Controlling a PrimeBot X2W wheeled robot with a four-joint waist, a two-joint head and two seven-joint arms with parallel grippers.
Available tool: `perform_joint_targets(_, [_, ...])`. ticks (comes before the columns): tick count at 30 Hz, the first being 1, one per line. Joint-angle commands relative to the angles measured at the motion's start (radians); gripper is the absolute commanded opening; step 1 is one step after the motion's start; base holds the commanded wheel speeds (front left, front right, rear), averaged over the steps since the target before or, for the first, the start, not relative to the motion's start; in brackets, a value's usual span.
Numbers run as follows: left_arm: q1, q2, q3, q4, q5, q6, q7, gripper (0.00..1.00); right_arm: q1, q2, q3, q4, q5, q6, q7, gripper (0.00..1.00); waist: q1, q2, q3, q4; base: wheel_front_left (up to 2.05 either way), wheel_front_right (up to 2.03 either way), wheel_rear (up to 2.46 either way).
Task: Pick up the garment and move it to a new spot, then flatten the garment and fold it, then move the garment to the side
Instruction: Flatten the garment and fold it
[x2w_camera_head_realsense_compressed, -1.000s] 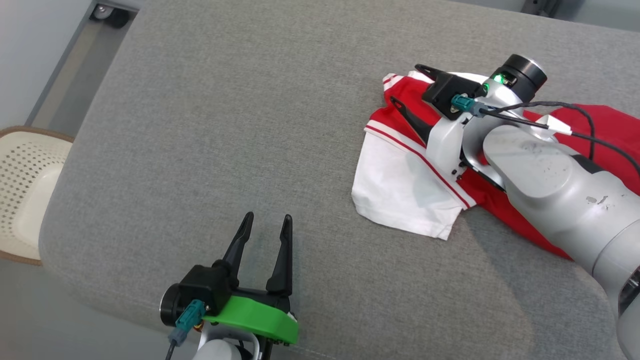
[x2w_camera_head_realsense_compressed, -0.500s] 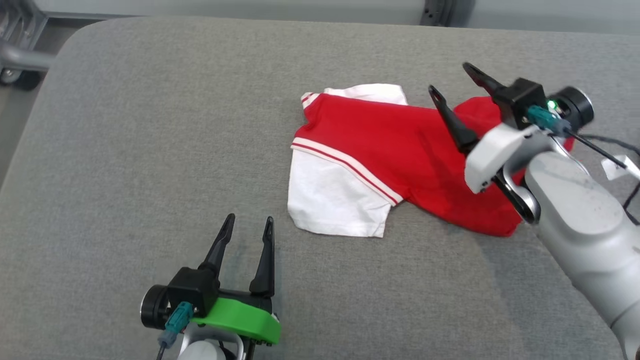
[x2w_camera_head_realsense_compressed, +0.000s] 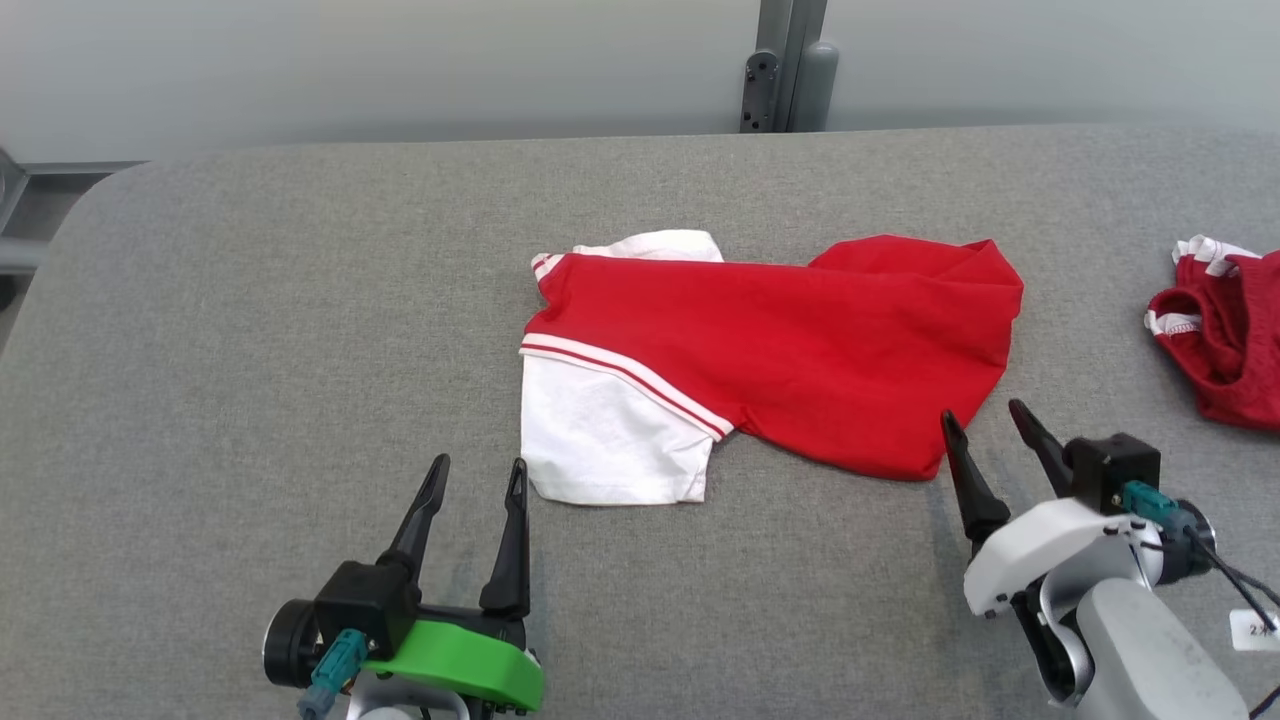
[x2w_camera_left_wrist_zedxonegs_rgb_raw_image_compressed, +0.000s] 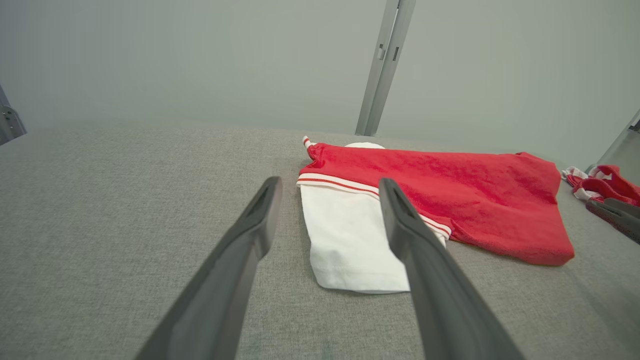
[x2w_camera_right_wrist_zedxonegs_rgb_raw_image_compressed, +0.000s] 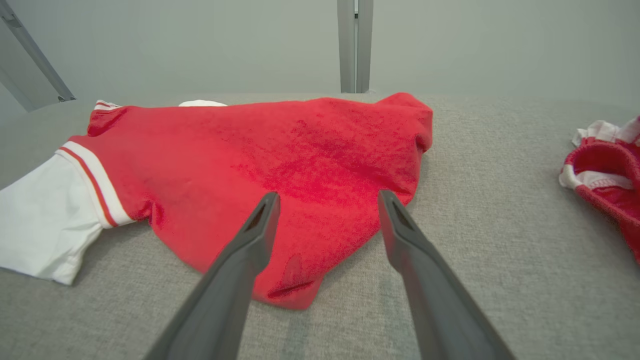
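Head view. Showed the left gripper (x2w_camera_head_realsense_compressed: 481, 460) at lower left with jaws spread wide and gripping nothing, fingertips just beside the near corner of the white sleeve (x2w_camera_head_realsense_compressed: 600, 440) and off the cloth. Showed the right gripper (x2w_camera_head_realsense_compressed: 979, 408) at lower right, jaws likewise wide apart and empty, tips just beside the near right corner of the red hem; could not tell whether touching. Found the red and white shirt (x2w_camera_head_realsense_compressed: 780, 350) lying fairly flat in the middle of the grey padded table (x2w_camera_head_realsense_compressed: 250, 350), red body running to the right, sleeve with its striped band toward the left and near side. Noted a second red garment (x2w_camera_head_realsense_compressed: 1225, 345) bunched at the right edge, well apart from the shirt. Picked out a small white tag (x2w_camera_head_realsense_compressed: 1255, 630) by the right arm's cable, printing too small to read.

Left wrist view. Looked along the left gripper (x2w_camera_left_wrist_zedxonegs_rgb_raw_image_compressed: 330, 180), two dark fingers standing well apart with nothing clamped between them. Placed the shirt (x2w_camera_left_wrist_zedxonegs_rgb_raw_image_compressed: 450, 185) beyond the tips and to the right, white sleeve nearest, partly behind the right-hand finger. Caught the second red garment (x2w_camera_left_wrist_zedxonegs_rgb_raw_image_compressed: 600, 187) at the right edge.

Right wrist view. Looked along the right gripper (x2w_camera_right_wrist_zedxonegs_rgb_raw_image_compressed: 328, 194), fingers again spread wide and holding nothing. Had the shirt's (x2w_camera_right_wrist_zedxonegs_rgb_raw_image_compressed: 280, 150) red hem beneath and between the tips; could not tell whether resting on it. Showed the second red garment (x2w_camera_right_wrist_zedxonegs_rgb_raw_image_compressed: 610, 185) off to the right, apart.
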Motion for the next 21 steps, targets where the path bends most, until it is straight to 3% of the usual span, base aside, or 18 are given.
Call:
perform_joint_targets(1, [0.010, 0.002, 0.006, -0.005, 0.008, 0.001, 0.000, 1.00, 0.027, 0.017, -0.023, -0.007, -0.015, -0.001, -0.003, 1.00, 0.0000, -0.0001, -0.006, -0.002, 0.00, 0.00, 0.00])
perform_joint_targets(7, [0.011, 0.002, 0.012, -0.011, 0.007, -0.002, 0.000, 1.00, 0.036, 0.074, -0.083, 0.038, -0.038, -0.001, -0.003, 1.00, 0.0000, -0.0001, 0.008, 0.009, 0.00, 0.00, 0.00])
perform_joint_targets(17, [-0.021, 0.002, 0.004, -0.008, 0.008, -0.002, 0.000, 1.00, -0.107, 0.109, -0.105, 0.277, 0.027, -0.001, 0.031, 0.98, 0.0000, -0.0001, 0.049, 0.050, 0.00, 0.00, 0.00])
perform_joint_targets(18, [-0.023, 0.002, 0.003, -0.008, 0.007, -0.002, 0.000, 1.00, -0.122, 0.110, -0.113, 0.301, 0.038, -0.002, 0.035, 0.75, 0.0000, -0.0001, 0.052, 0.055, 0.00, 0.00, 0.00])
perform_joint_targets(19, [-0.024, 0.002, 0.001, -0.008, 0.006, -0.003, 0.000, 1.00, -0.135, 0.112, -0.117, 0.322, 0.046, -0.001, 0.034, 0.45, 0.0000, -0.0001, 0.055, 0.061, 0.00, 0.00, 0.00])
perform_joint_targets(21, [-0.024, 0.002, -0.001, -0.009, 0.003, 0.000, 0.000, 1.00, -0.159, 0.115, -0.124, 0.344, 0.060, -0.001, 0.026, 0.00, 0.0000, -0.0001, 0.059, 0.070, 0.00, 0.00, 0.00])
